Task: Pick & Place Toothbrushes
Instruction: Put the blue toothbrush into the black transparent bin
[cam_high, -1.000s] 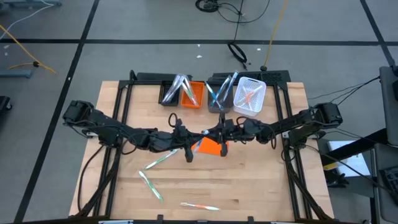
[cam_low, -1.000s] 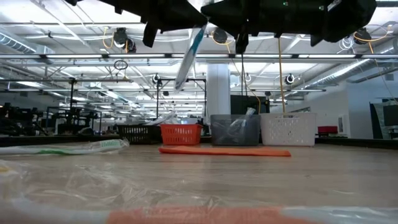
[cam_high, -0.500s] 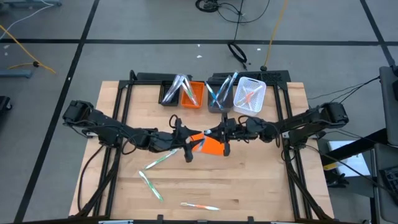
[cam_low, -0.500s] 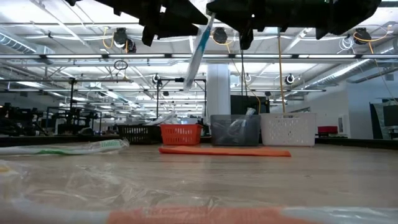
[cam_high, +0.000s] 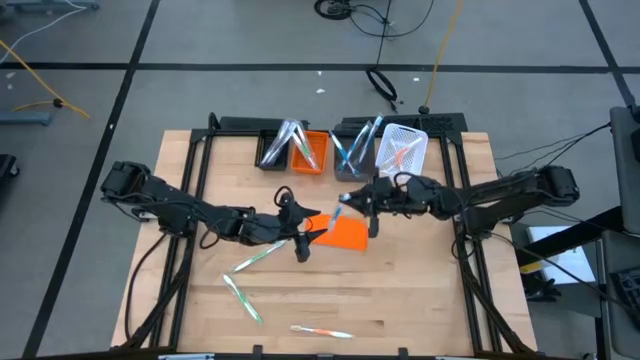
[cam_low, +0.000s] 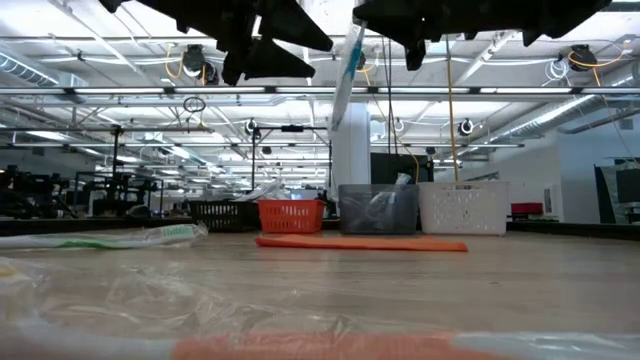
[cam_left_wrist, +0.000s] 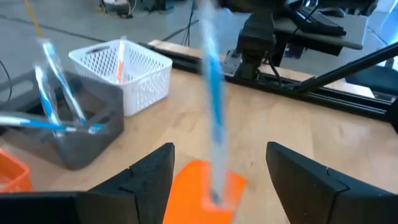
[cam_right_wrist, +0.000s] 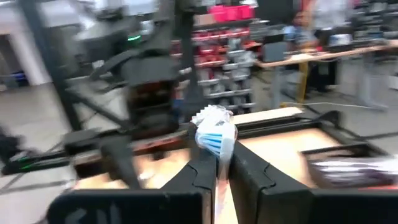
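Left arm: extends from the tabletop's (cam_high: 420, 300) left edge toward the centre. The left gripper (cam_high: 300, 232) is raised over the middle of the tabletop, beside the left edge of the orange sheet (cam_high: 345, 234). In the left wrist view its two fingers (cam_left_wrist: 140, 180) are spread wide apart with the toothbrush held by the right gripper seen between them.

Loose toothbrushes: one green-accented toothbrush (cam_high: 253, 258) lies diagonally just left of centre. A second (cam_high: 243, 298) lies nearer the front edge, and a third (cam_high: 320, 331) lies along the front edge near its middle.

Centre: the held toothbrush (cam_high: 343, 203), white with a blue accent and in a clear wrapper, is in the air above the back part of the orange sheet. In the low view it hangs nearly upright, well above the tabletop (cam_low: 345, 75).

Right arm: extends from the right edge toward the centre. The right gripper (cam_high: 362, 202) is raised, with its fingers pressed onto the wrapped end of that toothbrush (cam_right_wrist: 214, 137).

Back edge, left to right: black bin (cam_high: 272, 150), orange bin (cam_high: 310, 152), grey bin (cam_high: 352, 158), white bin (cam_high: 401, 154), each containing toothbrushes.
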